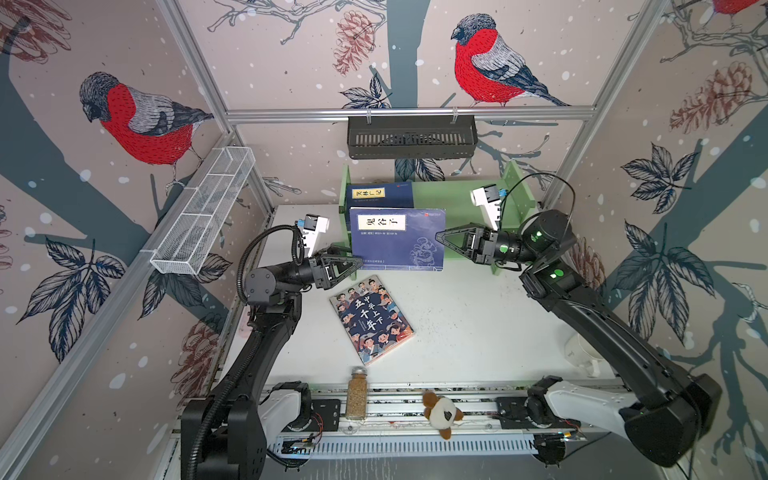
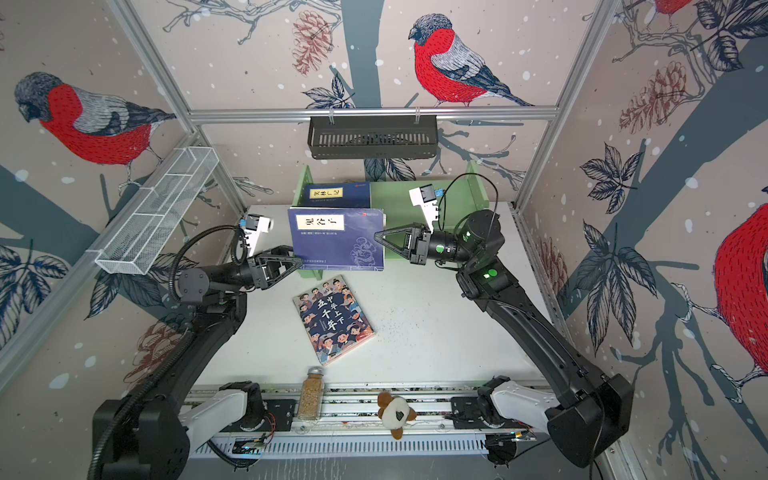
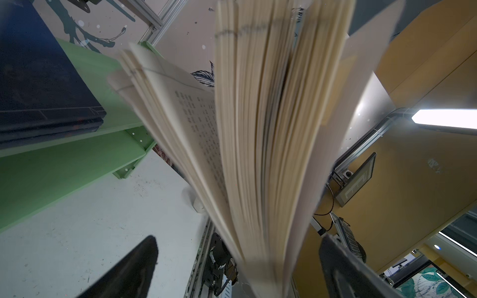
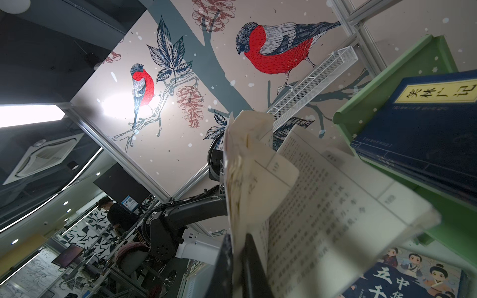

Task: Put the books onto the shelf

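Observation:
A navy-blue book with a white label hangs flat in the air before the light green shelf. My right gripper is shut on its right edge, and its pages droop and fan open. My left gripper stands open at the book's lower left corner, the fanned pages between its spread fingers. More navy books lie stacked on the shelf's left. The cartoon book lies flat on the table.
A black slotted basket hangs on the back wall above the shelf. A white wire basket runs along the left wall. A spice jar and a plush toy sit on the front rail. A white cup is under the right arm.

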Controlling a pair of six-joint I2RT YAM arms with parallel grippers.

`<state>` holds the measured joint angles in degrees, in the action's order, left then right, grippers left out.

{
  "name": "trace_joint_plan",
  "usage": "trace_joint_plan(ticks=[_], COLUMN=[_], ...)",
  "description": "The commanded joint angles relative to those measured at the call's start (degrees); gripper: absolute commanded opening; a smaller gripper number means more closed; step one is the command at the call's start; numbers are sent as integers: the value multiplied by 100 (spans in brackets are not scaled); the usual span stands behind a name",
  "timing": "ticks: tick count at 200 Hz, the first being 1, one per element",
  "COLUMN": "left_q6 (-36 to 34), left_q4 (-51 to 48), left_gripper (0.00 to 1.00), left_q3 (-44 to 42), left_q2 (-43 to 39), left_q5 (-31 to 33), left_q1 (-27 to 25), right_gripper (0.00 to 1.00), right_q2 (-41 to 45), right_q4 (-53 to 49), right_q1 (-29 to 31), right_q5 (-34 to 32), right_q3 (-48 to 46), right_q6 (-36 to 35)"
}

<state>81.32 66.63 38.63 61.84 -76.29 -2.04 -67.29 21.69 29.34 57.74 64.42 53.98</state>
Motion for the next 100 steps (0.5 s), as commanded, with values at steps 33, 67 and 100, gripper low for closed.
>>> trace_joint_plan(ticks=[33, 67, 100], left_q6=[-239, -163, -134], left_q4=[-407, -449, -475], left_gripper=[65, 40, 25], left_q3=[152, 152, 180], left_q2=[4, -82, -85], left_q5=[167, 186, 228], left_q1=[-25, -19, -24], right_gripper=[0, 0, 0], right_q2=[-36, -58, -87], right_q4=[-226, -714, -1057], right_q1=[90, 96, 97], right_q5=[-206, -298, -393], right_q3=[-40, -26, -26], right_q6=[-409, -705, -934])
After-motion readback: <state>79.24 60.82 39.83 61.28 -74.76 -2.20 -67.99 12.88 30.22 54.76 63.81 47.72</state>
